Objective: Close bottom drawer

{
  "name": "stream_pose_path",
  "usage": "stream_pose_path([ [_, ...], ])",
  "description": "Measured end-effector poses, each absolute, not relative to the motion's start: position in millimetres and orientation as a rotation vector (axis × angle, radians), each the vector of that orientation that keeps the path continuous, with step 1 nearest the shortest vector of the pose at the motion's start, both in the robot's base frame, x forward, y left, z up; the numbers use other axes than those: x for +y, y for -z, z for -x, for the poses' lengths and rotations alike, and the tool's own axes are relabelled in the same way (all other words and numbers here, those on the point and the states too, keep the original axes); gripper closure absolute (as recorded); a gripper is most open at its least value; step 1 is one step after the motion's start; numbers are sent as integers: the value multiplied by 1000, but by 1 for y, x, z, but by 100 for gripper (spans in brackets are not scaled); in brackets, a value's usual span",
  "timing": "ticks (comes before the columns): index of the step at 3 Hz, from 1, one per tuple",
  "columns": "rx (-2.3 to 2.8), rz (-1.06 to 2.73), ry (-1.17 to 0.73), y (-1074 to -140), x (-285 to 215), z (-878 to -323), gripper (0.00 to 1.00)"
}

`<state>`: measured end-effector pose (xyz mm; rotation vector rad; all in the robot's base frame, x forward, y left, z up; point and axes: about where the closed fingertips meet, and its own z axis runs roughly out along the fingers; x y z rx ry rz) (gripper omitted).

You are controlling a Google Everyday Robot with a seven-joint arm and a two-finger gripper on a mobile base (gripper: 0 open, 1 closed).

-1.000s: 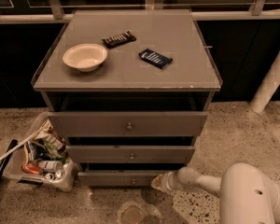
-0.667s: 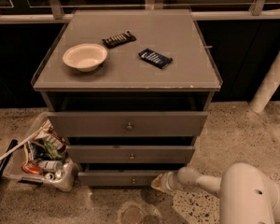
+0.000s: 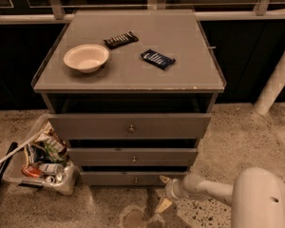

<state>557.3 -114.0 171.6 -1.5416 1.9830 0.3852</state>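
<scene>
The bottom drawer (image 3: 118, 178) is the lowest of three grey drawer fronts, slim, with a small round knob (image 3: 136, 180). Its front sits about level with the middle drawer front (image 3: 133, 156) above it. My gripper (image 3: 163, 192) is low on the floor side, just right of the bottom drawer's front, at the end of the white arm (image 3: 204, 190) reaching in from the lower right. Its two tan fingers are spread apart and hold nothing. The upper fingertip (image 3: 165, 179) is at the drawer front's right end.
The top drawer (image 3: 130, 126) stands out a little under the cabinet top (image 3: 180, 80), which bears a white bowl (image 3: 86, 57), a dark bar (image 3: 120, 39) and a blue packet (image 3: 157, 59). A bin of rubbish (image 3: 40, 158) sits left of the cabinet. A white post (image 3: 275, 82) stands at right.
</scene>
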Motion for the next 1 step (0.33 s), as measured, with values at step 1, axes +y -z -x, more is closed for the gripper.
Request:
stream_pose_path([
  [1,1983,1542,-385,-172,-114,-557,0],
])
